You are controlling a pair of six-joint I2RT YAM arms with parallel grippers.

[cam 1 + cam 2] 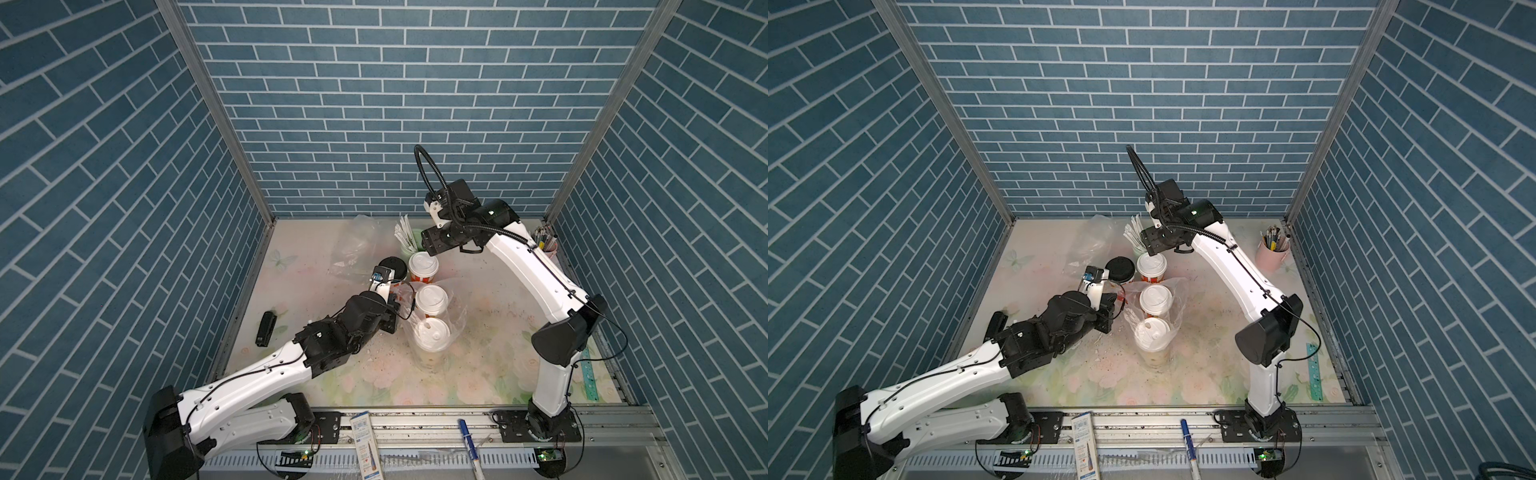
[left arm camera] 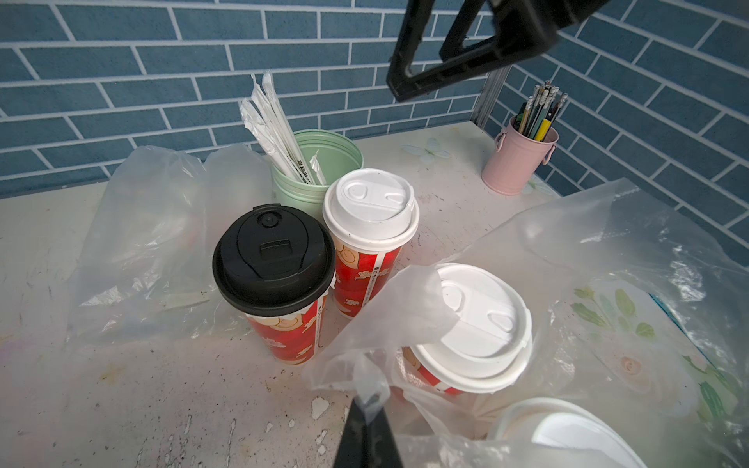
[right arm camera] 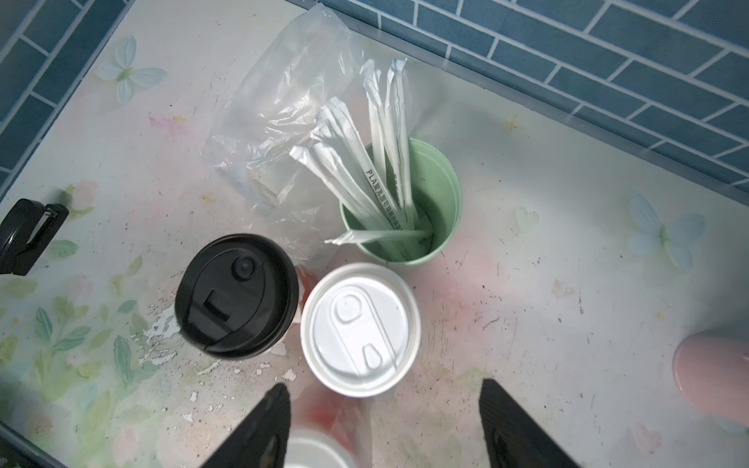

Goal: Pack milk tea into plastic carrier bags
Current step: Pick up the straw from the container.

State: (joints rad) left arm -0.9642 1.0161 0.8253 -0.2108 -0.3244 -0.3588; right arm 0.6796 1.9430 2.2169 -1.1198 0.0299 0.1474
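A white straw wrapper [image 3: 371, 172] in the mint-green cup [image 3: 441, 190] reads "PLA", followed by Chinese characters too small to make out. Fine print runs down the seam of the white-lidded red cup [image 2: 364, 275], and more covers the small box [image 1: 365, 440] on the front rail; neither is legible.

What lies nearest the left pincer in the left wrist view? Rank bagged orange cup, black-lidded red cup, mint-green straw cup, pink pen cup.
1. Orange paper cup, inside the clear plastic bag the left pincer pinches.
2. Black-lidded red paper cup, just beyond.
3. Mint-green straw cup, farther back.
4. Pink pen cup, far corner.
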